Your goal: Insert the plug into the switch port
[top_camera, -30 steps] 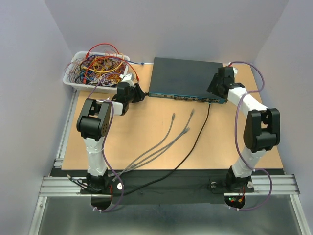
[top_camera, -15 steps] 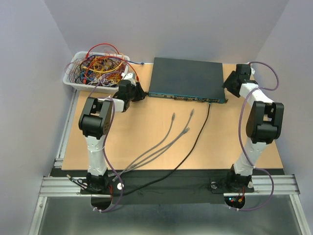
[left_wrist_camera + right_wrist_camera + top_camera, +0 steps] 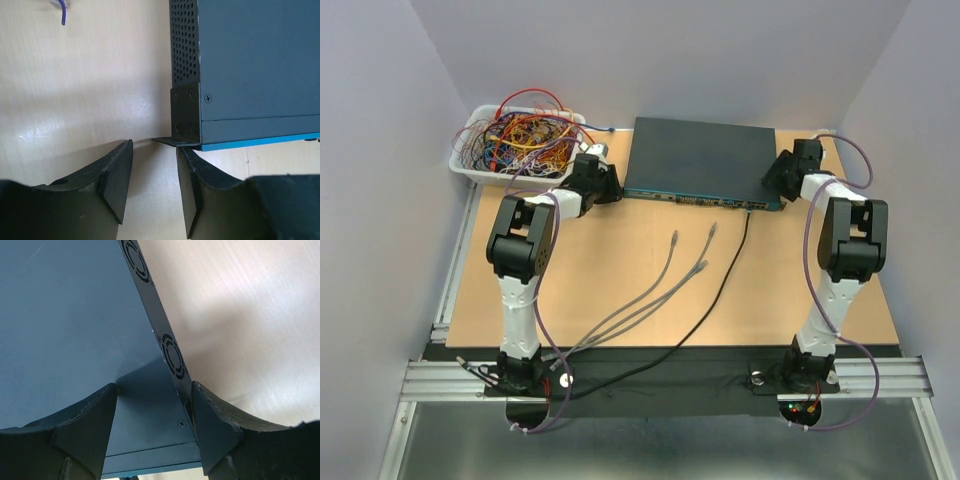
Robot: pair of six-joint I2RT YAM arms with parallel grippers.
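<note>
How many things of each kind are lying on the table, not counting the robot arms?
Switch: 1
White tray of wires: 1
Grey cables with plugs: 3
Black cable: 1
Total: 6

**Right hand straddles the switch's side wall**

The right hand (image 3: 154, 390) hangs with its fingers (image 3: 85, 425) spread apart. One lies over the dark flat top of the switch (image 3: 65, 315). The other sits close against the side wall and its round fan grilles (image 3: 172, 357), above the pale counter (image 3: 240, 315).
</note>
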